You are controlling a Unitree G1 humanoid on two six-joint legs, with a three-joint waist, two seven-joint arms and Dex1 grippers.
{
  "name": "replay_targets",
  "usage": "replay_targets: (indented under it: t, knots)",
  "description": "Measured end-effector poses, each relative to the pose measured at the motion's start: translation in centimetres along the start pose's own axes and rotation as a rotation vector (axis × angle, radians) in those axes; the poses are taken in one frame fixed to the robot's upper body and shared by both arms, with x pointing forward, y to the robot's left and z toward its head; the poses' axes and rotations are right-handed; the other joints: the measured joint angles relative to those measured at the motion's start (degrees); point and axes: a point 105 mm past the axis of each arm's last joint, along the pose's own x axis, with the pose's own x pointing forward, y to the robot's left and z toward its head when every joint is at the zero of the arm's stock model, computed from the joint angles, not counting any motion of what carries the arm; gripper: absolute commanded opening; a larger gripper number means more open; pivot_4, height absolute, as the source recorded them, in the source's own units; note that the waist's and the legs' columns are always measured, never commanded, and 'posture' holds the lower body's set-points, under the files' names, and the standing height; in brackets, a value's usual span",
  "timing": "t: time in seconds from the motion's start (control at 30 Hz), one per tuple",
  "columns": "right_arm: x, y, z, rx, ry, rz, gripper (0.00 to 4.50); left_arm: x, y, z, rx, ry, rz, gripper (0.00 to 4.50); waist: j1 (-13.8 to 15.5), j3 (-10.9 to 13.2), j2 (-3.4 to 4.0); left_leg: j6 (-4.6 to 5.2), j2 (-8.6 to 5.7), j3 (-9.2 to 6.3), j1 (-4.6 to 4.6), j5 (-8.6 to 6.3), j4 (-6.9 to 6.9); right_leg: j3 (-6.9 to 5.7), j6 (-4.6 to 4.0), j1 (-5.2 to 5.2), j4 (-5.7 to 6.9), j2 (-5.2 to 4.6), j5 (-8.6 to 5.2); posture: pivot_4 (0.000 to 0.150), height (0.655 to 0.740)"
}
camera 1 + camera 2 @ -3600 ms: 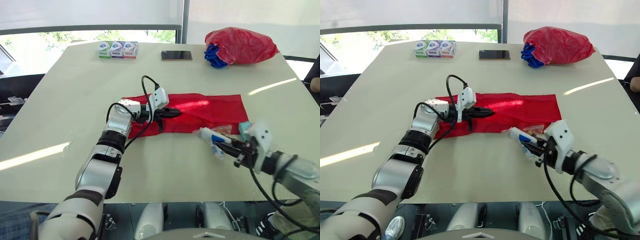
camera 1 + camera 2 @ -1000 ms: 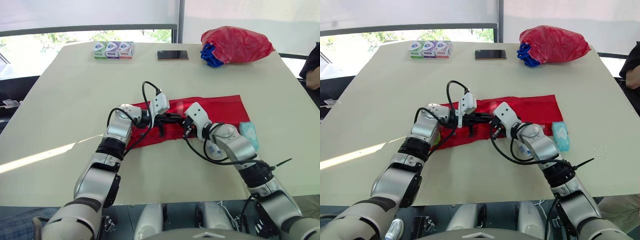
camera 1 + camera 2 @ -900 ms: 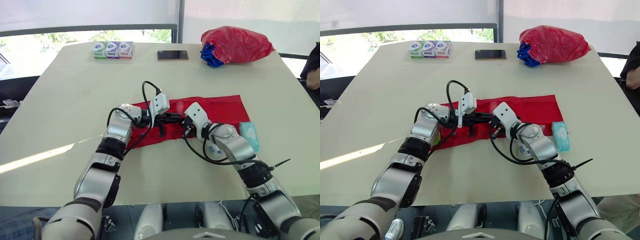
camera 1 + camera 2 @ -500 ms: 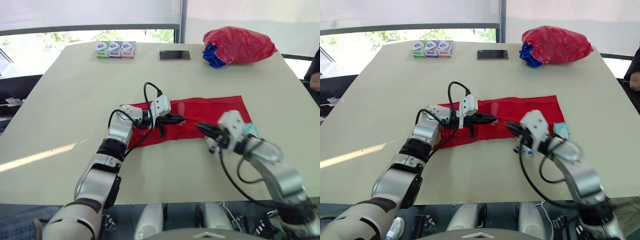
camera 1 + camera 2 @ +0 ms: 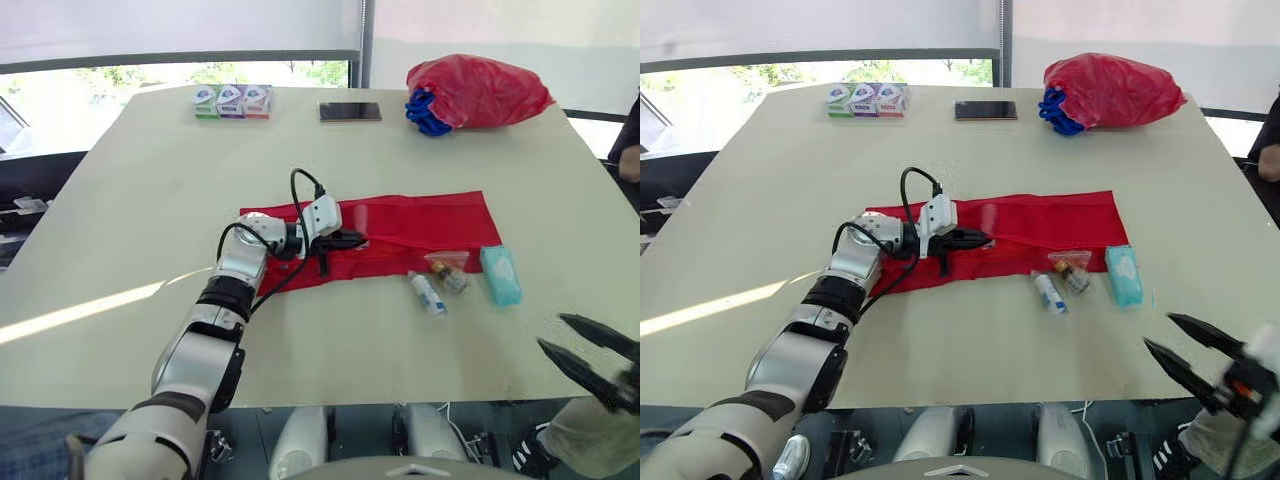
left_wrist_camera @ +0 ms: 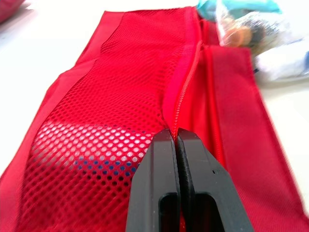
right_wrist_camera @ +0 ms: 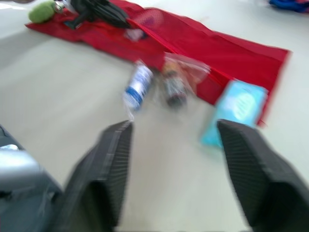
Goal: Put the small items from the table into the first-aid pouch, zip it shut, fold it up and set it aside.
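The red first-aid pouch [image 5: 420, 222] lies flat and unfolded mid-table, its zipper [image 6: 189, 72] part open. My left gripper [image 5: 360, 240] rests on the pouch's left half, its jaws shut on the fabric at the zipper line [image 6: 175, 134]. Beside the pouch's front edge lie a white-and-blue tube [image 5: 427, 292], a small bottle in a clear bag [image 5: 448, 272] and a teal tissue pack [image 5: 500, 274]. My right gripper [image 5: 550, 331] hangs open over the table's front right corner, empty, well short of these items [image 7: 175, 124].
At the far side of the table sit three small boxes [image 5: 232, 101], a phone [image 5: 351, 111] and a red plastic bag [image 5: 478, 90] with blue material under it. A person's arm [image 5: 630, 150] shows at the right edge. A green lump [image 7: 42, 10] sits by the pouch's left end.
My right arm has pulled back from the pouch, beside the left gripper, to the front right corner, and its fingers have opened. The left gripper has stayed on the pouch.
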Motion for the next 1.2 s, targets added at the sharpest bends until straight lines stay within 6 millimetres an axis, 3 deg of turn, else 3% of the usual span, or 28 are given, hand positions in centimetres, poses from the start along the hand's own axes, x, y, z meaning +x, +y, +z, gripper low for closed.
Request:
replay_targets:
  t: [0.23, 0.4, 0.53, 0.83, 1.13, 1.2]
  knots:
    - [-4.0, -0.1, 1.5, -0.018, 0.013, -0.063, 4.45, 0.2, 0.3, -0.2, -0.002, -0.003, 0.01, 0.0, 0.21, 0.0, 0.01, 0.0, 0.1, 0.03, 0.01, 0.0, -0.05, 0.04, 0.0, -0.01, -0.02, -0.01, 0.0, 0.15, 0.74]
    - [-3.2, -0.5, 2.6, -0.05, -0.012, -0.032, 4.45, 0.6, 0.4, 0.0, 0.013, -0.006, 0.013, 0.0, 0.36, -0.01, 0.0, 0.0, 0.13, 0.05, 0.02, -0.01, -0.05, 0.06, 0.0, -0.01, -0.02, -0.03, 0.0, 0.15, 0.74]
    - [-1.0, 0.2, 2.4, -0.053, -0.018, 0.022, 4.45, 1.2, 0.4, 0.2, -0.02, -0.023, 0.027, 0.0, 0.78, -0.01, -0.02, 0.0, 0.1, 0.0, -0.02, 0.0, -0.03, 0.01, 0.0, -0.02, -0.02, -0.02, 0.0, 0.15, 0.74]
    - [7.9, 3.7, -1.4, 0.001, 0.016, 0.102, 4.45, 1.7, 0.0, 0.2, 0.056, 0.001, 0.02, 0.0, 0.72, -0.05, 0.01, -0.01, -0.05, -0.01, -0.05, 0.0, 0.02, -0.01, 0.0, -0.05, 0.01, -0.02, 0.0, 0.15, 0.74]
    - [13.8, 5.1, -2.9, 0.017, 0.051, 0.162, 4.45, 2.1, -0.4, 0.3, 0.062, -0.009, 0.017, 0.0, 0.92, -0.09, 0.0, -0.02, -0.08, -0.05, -0.08, 0.01, 0.06, -0.06, 0.0, -0.05, 0.0, -0.02, 0.0, 0.15, 0.74]
    - [14.4, 5.4, -3.2, 0.019, 0.071, 0.167, 3.93, 2.1, -0.4, 0.3, 0.053, -0.009, 0.025, 0.0, 0.85, -0.09, -0.01, -0.02, -0.09, -0.05, -0.09, 0.01, 0.06, -0.05, 0.0, -0.05, -0.01, -0.02, 0.0, 0.15, 0.74]
